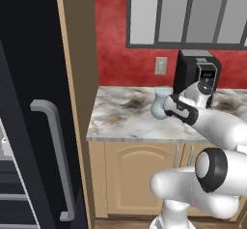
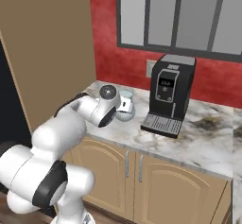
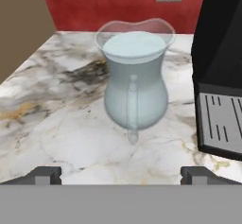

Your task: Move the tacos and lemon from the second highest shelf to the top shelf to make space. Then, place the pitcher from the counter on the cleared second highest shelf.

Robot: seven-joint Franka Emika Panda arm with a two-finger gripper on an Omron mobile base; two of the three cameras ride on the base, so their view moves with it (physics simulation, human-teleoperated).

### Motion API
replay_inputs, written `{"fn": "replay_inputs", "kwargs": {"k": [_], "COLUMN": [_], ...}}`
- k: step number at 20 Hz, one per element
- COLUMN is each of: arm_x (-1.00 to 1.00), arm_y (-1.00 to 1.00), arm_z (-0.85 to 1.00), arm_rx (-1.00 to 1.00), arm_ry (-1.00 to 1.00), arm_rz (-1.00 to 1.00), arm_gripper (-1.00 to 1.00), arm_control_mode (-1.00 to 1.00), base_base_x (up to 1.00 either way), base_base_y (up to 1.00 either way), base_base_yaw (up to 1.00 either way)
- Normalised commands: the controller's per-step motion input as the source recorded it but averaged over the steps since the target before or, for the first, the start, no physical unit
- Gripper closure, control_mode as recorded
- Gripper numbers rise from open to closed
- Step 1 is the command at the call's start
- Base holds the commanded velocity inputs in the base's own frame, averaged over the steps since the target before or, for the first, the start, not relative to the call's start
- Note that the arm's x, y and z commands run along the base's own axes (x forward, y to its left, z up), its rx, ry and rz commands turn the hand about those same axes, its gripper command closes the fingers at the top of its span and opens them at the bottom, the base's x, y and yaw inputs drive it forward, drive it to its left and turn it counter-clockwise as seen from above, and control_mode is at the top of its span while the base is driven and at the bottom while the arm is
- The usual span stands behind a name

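I have the gripper (image 3: pixel 121 173) spread as wide as it goes, and it holds nothing. In the hand view its two dark fingertips (image 3: pixel 45 175) sit far apart at the bottom, with bare marble between them and the pitcher (image 3: pixel 134 79) standing upright just beyond, centred in the gap but not touching either tip.

The pitcher is pale blue and translucent, with a round body, a narrower neck and a flared rim; its thin handle faces me. It stands on the counter (image 3: pixel 56 109), a white-grey marble slab with brown veining, a little way in from the near edge. In the left base view I see the pitcher (image 1: pixel 159 105) just left of the hand, partly hidden by the wrist, with the black coffee machine (image 1: pixel 196 73) behind and to its right against the red wall. In the right base view the pitcher (image 2: pixel 125 106) peeks out beyond the hand, and the coffee machine (image 2: pixel 168 95) stands near it on the right, apart from it.

The counter (image 1: pixel 125 114) ends on the left against a tall tan panel (image 1: pixel 77 78). Left of that I see a dark fridge door (image 1: pixel 29 126) with a long grey handle (image 1: pixel 53 150). A wall outlet (image 1: pixel 160 65) sits above the counter, and tan cabinet doors (image 2: pixel 165 185) run below it.
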Motion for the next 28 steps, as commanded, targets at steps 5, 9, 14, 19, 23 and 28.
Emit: {"fn": "replay_inputs", "kwargs": {"k": [5, 9, 14, 19, 23, 28], "arm_x": [0.40, 0.37, 0.42, 0.41, 0.34, 0.29], "arm_y": [-0.01, 0.00, 0.00, -0.04, -0.10, -0.10], "arm_z": [-0.20, -0.24, -0.24, -0.25, -0.26, -0.27], "arm_rx": [0.00, 0.00, 0.00, 0.00, 0.00, 0.00], "arm_ry": [0.00, 0.00, 0.00, 0.00, 0.00, 0.00], "arm_rz": [0.00, 0.00, 0.00, 0.00, 0.00, 0.00], "arm_gripper": [-1.00, -1.00, -1.00, -1.00, -1.00, -1.00], "arm_control_mode": [-1.00, -1.00, -1.00, -1.00, -1.00, -1.00], "base_base_x": [0.00, 0.00, 0.00, 0.00, 0.00, 0.00], "base_base_y": [0.00, 0.00, 0.00, 0.00, 0.00, 0.00], "base_base_yaw": [0.00, 0.00, 0.00, 0.00, 0.00, 0.00]}}
